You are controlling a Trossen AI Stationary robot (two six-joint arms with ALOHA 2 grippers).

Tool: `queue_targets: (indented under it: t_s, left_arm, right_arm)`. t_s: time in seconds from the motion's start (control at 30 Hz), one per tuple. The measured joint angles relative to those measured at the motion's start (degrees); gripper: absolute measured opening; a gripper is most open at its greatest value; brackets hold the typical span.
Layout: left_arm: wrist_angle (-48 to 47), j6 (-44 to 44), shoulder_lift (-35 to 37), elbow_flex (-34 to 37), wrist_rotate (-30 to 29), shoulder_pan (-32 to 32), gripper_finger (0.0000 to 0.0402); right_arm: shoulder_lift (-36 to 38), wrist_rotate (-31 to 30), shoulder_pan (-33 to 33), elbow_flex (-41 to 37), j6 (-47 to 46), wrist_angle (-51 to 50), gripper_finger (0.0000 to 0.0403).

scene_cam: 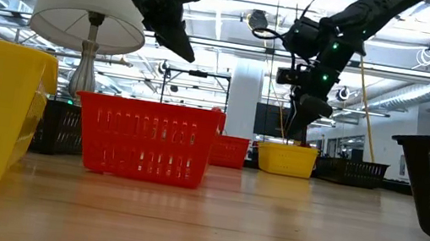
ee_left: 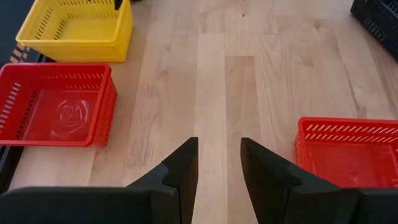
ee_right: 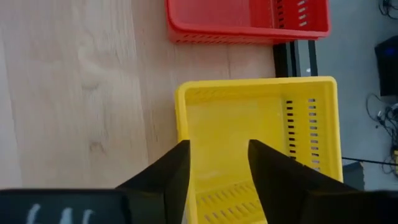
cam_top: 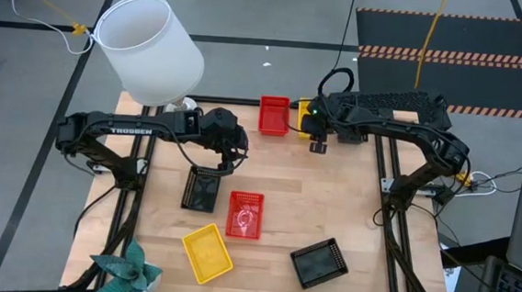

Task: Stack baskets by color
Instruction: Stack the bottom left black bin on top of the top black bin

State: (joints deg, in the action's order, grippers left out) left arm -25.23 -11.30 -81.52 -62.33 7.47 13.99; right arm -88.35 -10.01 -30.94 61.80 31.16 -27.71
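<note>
At the table's far edge a red basket (cam_top: 272,115) and a yellow basket (ee_right: 261,118) rest side by side on their bottoms. My right gripper (ee_right: 219,155) stands open just above the yellow one's inside (scene_cam: 286,158), near one side wall. A black basket (cam_top: 203,188), a red basket (cam_top: 245,214), a yellow basket (cam_top: 206,251) and another black basket (cam_top: 319,262) lie spread over the table's near half. My left gripper (ee_left: 219,155) hangs open over bare wood near the table's middle, with nothing between its fingers. My right gripper is open, coming down at a slant from above. One finger (ee_right: 177,168) stands over the yellow basket's side wall (ee_right: 180,118) and the other over its floor. I cannot tell whether either finger touches the basket.
A white lampshade (cam_top: 148,46) stands at the far left corner and a teal plant-like thing (cam_top: 128,270) at the near left corner. In the left wrist view a red basket (ee_left: 56,102) and another red one (ee_left: 348,149) lie on either side of my left gripper. Bare wood shows at the table's right.
</note>
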Motion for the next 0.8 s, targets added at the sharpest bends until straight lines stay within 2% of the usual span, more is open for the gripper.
queue_targets:
  t_s: [0.13, 0.23, 0.43, 0.53, 0.8]
  left_arm:
    - [-0.1, 0.9, 0.0, 0.0, 0.0, -0.2, 0.0122]
    - [-0.3, 0.2, 0.0, 0.0, -0.5, -0.9, 0.0122]
    - [-3.6, -0.2, 0.0, 0.0, -11.2, -4.6, 0.0122]
    - [-6.5, 0.4, 0.0, 0.0, -13.1, -6.4, 0.0122]
    - [-12.7, 6.0, 0.0, 0.0, -13.6, -10.7, 0.0122]
  right_arm:
    - [1.5, -3.2, 3.1, 0.0, -1.9, -0.2, 0.0164]
    - [3.5, -3.5, 5.4, -0.1, -3.9, -1.0, 0.0164]
    - [8.5, -3.3, 9.6, -0.6, -11.3, -3.0, 0.0164]
    - [12.3, -3.3, 11.9, -3.6, -14.4, -2.4, 0.0164]
    - [24.0, -3.3, 17.5, -15.5, -17.6, 3.5, 0.0164]
